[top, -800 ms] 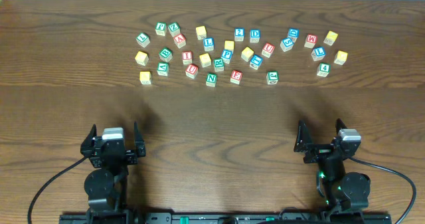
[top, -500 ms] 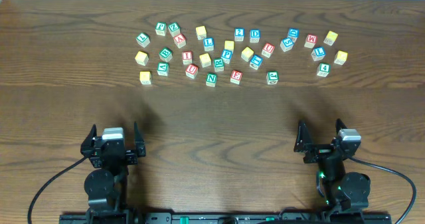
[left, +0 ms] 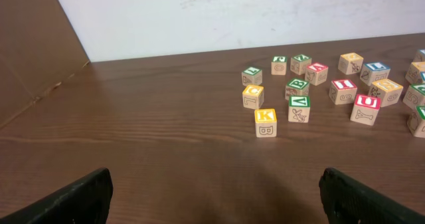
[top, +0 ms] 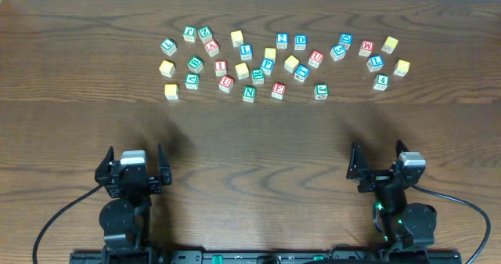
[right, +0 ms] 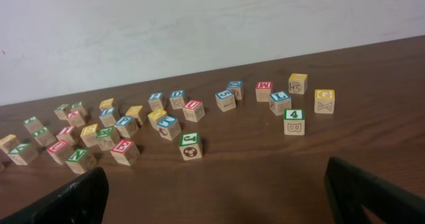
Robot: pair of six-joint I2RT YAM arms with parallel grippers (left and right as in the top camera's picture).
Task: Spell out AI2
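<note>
Rests at the near edge of the bench (top: 250,139) with left tool (top: 135,153) and right tool (top: 379,156) both released and empty, probably for a free view of the far scatter (top: 269,53), with red A (top: 211,48), red I (top: 221,67) and blue 2 (top: 282,40) there apart, not yet lined up.

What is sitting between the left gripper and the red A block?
The near green block and the far green block sit roughly on the line from the left gripper to the red A block; before them stands the yellow K block. Coming down from above would probably clear all three.
</note>
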